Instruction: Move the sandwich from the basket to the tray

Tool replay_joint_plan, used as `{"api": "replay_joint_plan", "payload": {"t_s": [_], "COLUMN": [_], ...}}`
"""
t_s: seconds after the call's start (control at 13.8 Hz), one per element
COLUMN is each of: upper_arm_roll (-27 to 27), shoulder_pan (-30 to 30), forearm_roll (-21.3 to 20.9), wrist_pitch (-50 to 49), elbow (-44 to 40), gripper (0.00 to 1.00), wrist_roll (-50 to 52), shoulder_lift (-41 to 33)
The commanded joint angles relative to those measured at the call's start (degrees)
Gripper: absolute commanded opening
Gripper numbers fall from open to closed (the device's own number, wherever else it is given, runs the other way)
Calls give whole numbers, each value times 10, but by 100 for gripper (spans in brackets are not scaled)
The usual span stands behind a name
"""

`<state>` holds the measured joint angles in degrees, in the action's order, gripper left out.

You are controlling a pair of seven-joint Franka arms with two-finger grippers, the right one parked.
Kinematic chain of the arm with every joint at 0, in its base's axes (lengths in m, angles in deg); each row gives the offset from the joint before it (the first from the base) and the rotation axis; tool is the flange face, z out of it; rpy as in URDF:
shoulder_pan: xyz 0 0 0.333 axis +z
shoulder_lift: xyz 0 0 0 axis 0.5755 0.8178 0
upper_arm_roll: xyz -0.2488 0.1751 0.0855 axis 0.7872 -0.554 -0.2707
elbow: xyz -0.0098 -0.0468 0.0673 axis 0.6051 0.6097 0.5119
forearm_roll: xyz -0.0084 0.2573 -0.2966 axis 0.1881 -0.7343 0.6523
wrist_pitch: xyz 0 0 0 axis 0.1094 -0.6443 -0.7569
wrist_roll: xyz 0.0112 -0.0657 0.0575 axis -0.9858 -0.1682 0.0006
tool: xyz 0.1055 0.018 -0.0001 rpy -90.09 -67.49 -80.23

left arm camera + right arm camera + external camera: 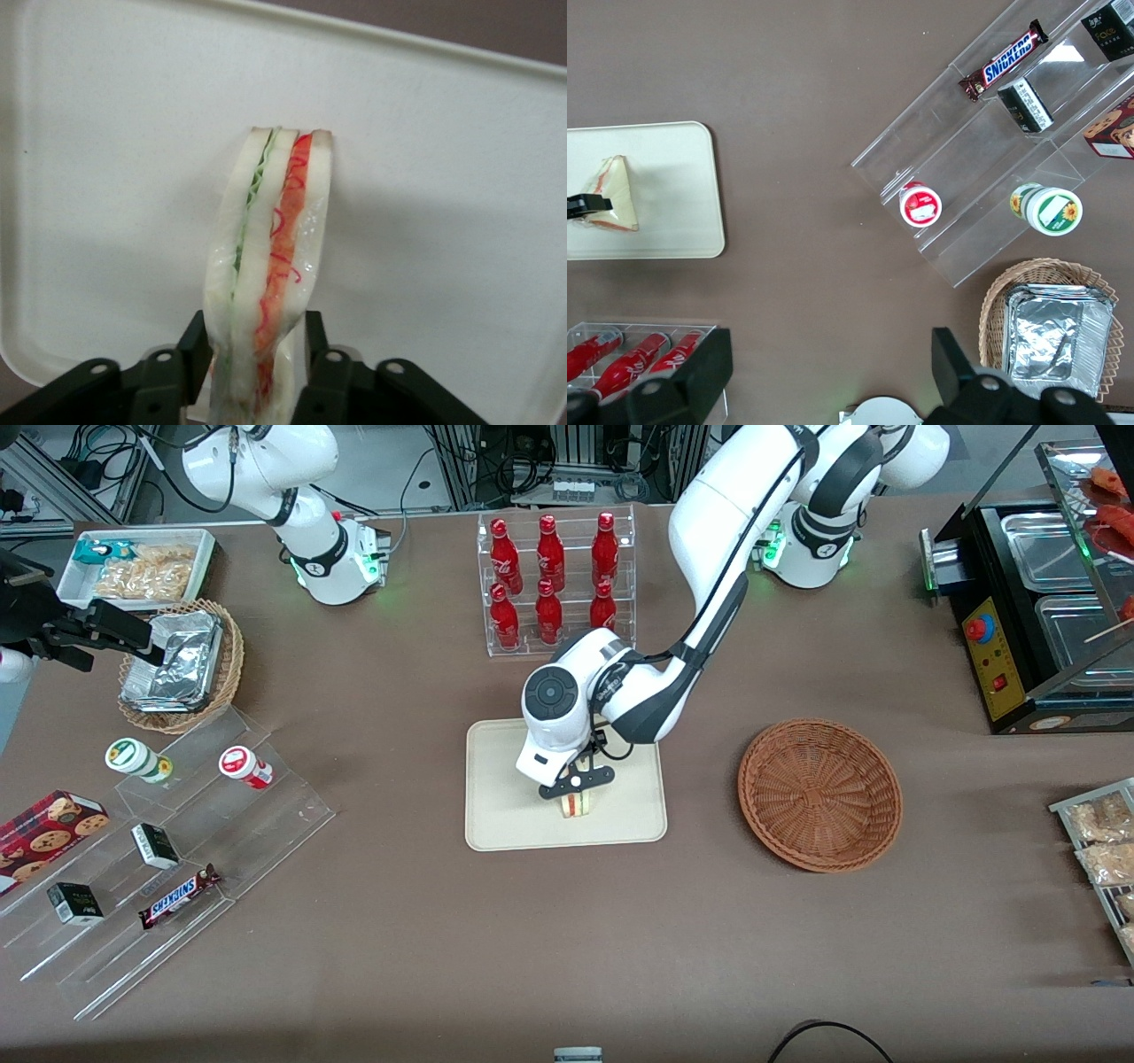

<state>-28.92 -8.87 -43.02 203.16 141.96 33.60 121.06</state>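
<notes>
Claw [248, 372] releases the sandwich [266, 274] upright on its edge on the tray [461, 177]; release risks the wedge toppling or sticking to a finger.

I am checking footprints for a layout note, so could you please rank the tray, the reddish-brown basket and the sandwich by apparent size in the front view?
1. tray
2. basket, slightly smaller
3. sandwich, far smallest, released by the gripper on the tray

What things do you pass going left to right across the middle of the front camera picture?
Foil packets basket → tray → claw releasing the sandwich on the tray → empty brown basket.
</notes>
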Motion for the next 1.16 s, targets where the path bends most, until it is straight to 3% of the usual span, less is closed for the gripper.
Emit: {"api": "replay_joint_plan", "payload": {"t_s": [0.0, 0.36, 0.65, 1.09], "upper_arm_roll": [-5, -6, -8, -7], "shoulder_pan": [1, 51, 97, 216], "forearm_roll": [-2, -2, -12, -12], "wrist_pitch": [-10, -135, -182, -195], "elbow": [3, 7, 62, 133], "gripper": [100, 100, 100, 100], "wrist_roll": [16, -17, -28, -185], "shoulder_lift": [-38, -106, -139, -216]}}
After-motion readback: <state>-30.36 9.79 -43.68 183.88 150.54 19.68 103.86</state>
